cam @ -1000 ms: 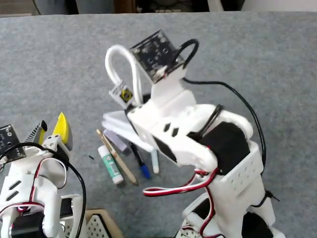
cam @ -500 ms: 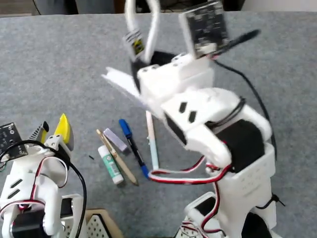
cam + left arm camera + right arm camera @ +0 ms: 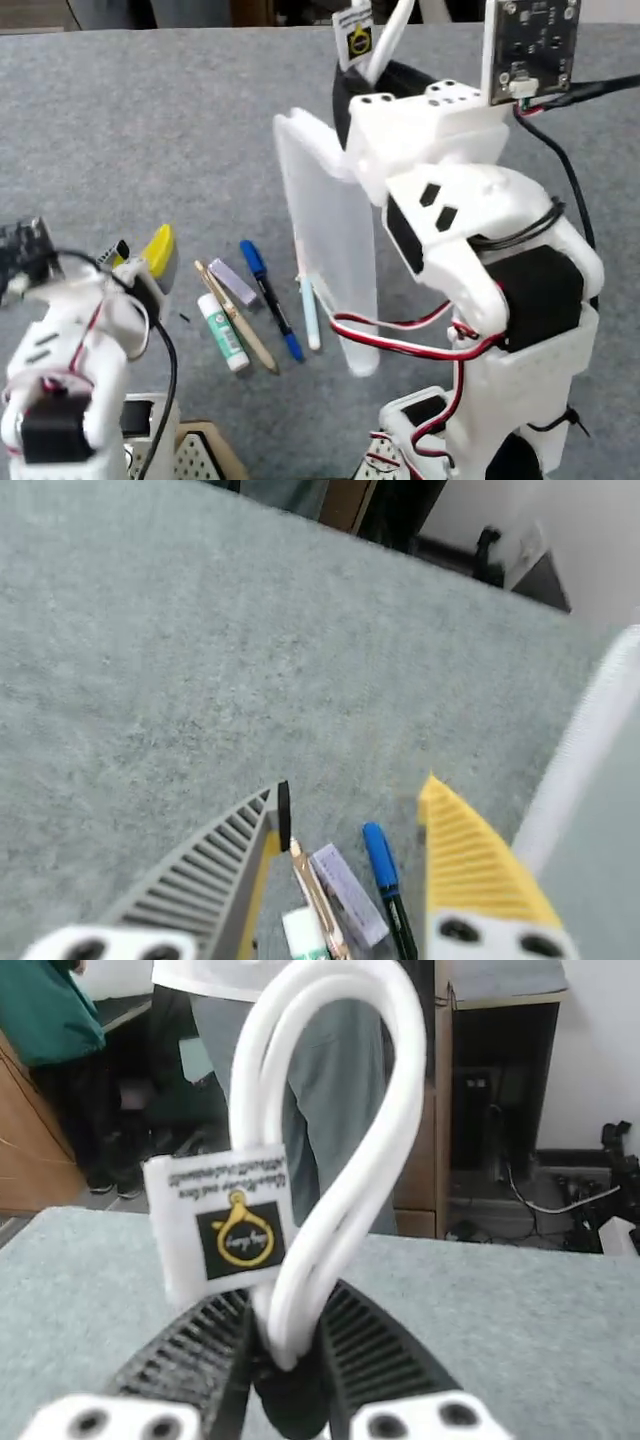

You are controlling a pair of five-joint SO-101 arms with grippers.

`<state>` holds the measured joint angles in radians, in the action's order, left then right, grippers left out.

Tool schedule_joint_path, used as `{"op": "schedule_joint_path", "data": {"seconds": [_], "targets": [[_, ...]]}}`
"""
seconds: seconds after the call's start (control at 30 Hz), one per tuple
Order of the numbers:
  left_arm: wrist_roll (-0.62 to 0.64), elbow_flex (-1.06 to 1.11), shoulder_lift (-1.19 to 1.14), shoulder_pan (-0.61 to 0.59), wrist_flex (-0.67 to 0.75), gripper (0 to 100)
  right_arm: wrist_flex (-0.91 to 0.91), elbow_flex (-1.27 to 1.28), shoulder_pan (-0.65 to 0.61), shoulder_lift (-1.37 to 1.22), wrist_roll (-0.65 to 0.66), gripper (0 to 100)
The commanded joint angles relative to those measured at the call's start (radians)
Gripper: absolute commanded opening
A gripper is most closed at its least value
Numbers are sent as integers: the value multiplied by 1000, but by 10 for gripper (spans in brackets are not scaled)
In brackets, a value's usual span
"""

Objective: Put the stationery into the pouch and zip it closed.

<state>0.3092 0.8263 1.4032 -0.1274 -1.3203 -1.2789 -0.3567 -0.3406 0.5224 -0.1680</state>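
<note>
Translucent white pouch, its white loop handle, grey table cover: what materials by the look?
Translucent white pouch: soft frosted plastic, probably vinyl; grey shows through it, and it hangs limp.
White loop handle: smooth, slightly glossy round cord, perhaps silicone or rubber; curves without creasing where the right gripper pinches it.
Grey table cover: matte, fuzzy, felt or low-pile carpet.

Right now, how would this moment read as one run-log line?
right gripper: shut on loop | pouch: hanging from it | left gripper: open, empty | glue stick, pencil, eraser, blue pen, pale pen: on table

left gripper (image 3: pixel 356 792): jaws apart | between them: pencil (image 3: pixel 316 902), purple eraser (image 3: pixel 347 898), blue pen (image 3: pixel 380 858) | surface: grey cloth (image 3: pixel 150 630)
</note>
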Motion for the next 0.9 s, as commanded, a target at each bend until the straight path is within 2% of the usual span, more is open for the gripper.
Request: {"op": "schedule_joint_path", "data": {"seconds": [0.0, 0.17, 0.37, 0.47, 0.63, 0.7, 0.87], "targets": [[9, -194, -209, 18, -64, 267, -43, -47, 14, 24, -9, 11], [9, -452, -408, 61, -178, 271, -132, -44, 48, 25, -11, 11], [32, -664, -471, 328, -325, 272, -176, -38, 49, 25, -11, 11], [34, -691, -471, 426, -345, 272, -175, -19, 49, 25, -11, 11], [34, -722, -471, 516, -345, 272, -157, 73, 43, 25, -12, 11], [34, -734, -471, 532, -345, 272, -135, 107, 38, 25, -12, 11], [37, -728, -463, 535, -351, 272, -58, 120, -63, 24, -12, 11]]}}
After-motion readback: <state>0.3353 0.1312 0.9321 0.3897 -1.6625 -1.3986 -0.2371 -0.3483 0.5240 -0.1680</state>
